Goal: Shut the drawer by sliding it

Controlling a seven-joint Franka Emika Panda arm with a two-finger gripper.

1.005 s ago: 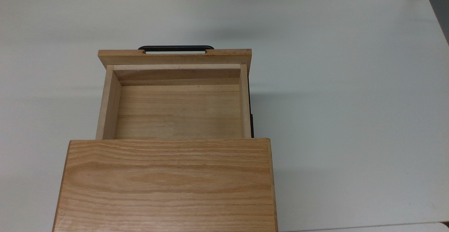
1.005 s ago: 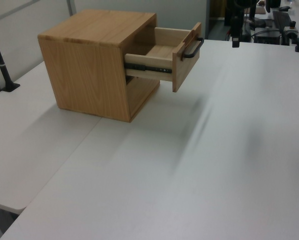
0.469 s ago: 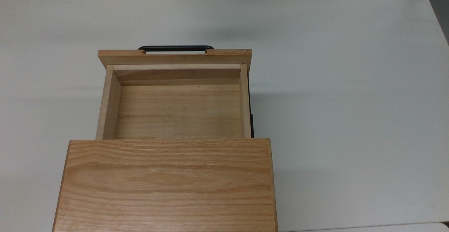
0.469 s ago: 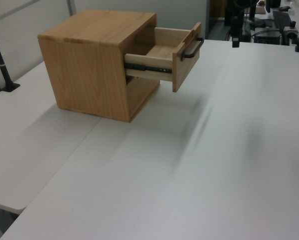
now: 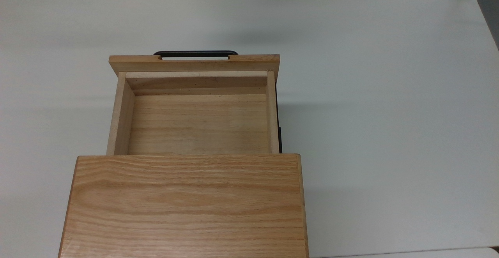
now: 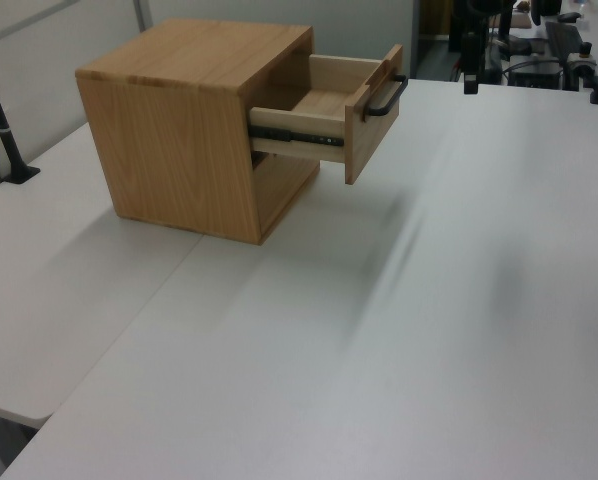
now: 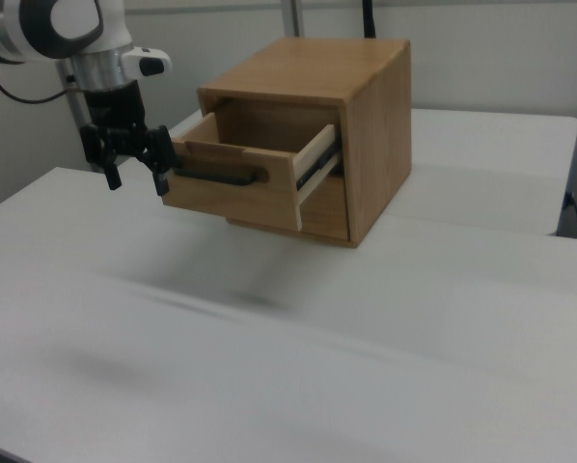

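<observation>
Nothing's changed over the last second: drawer [image 5: 195, 110] still sticks well out of the cabinet [image 5: 187, 205], gripper [image 7: 134, 169] hangs by the handle [image 7: 216, 177], fingers apart. No push yet.

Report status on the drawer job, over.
Gripper open, hanging off the handle, not touching. Drawer pulled well out of cabinet, empty. Nothing in the slide path.

Your gripper [image 7: 134, 172] hangs upper left of frame, fingers [image 7: 159, 172] spread, pointing down, just off the handle [image 7: 221, 176] end. Drawer [image 7: 255, 164] stands pulled out from the cabinet [image 7: 366, 125], upper centre. White table [image 7: 317, 367] fills the lower frame.
</observation>
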